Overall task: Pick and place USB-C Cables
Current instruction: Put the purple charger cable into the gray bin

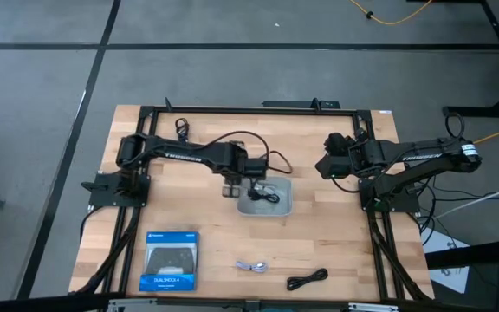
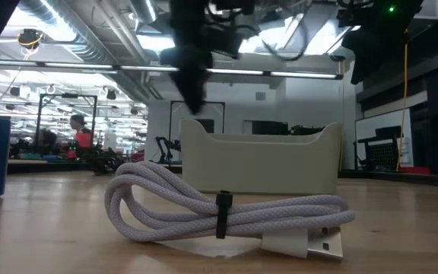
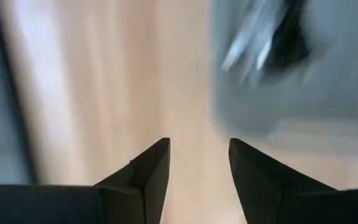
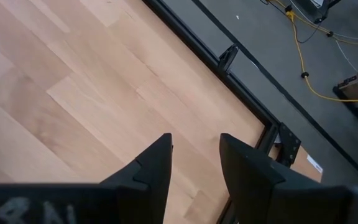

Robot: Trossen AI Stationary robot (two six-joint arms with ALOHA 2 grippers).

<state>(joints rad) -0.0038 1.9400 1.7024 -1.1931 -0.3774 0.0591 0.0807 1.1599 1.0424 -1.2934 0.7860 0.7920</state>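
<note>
Nearest, a grey cable (image 2: 226, 209) and a black cable (image 1: 307, 279) waited on the counter (image 1: 336, 225); others lay in the tray (image 1: 281, 206). Left tool (image 1: 231, 187) hung open, empty.

USB-C Cables (image 1: 251, 266) (coiled) on table

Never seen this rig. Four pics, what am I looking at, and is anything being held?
Two dark robot arms work at a wooden table. One camera looks down from above, one sits at table height, one rides on each wrist. The left gripper hangs beside a grey tray that holds a black cable. The right gripper waits apart. Both are open and empty. Near the front lie a light cable, another black cable and a boxed game controller.
</note>
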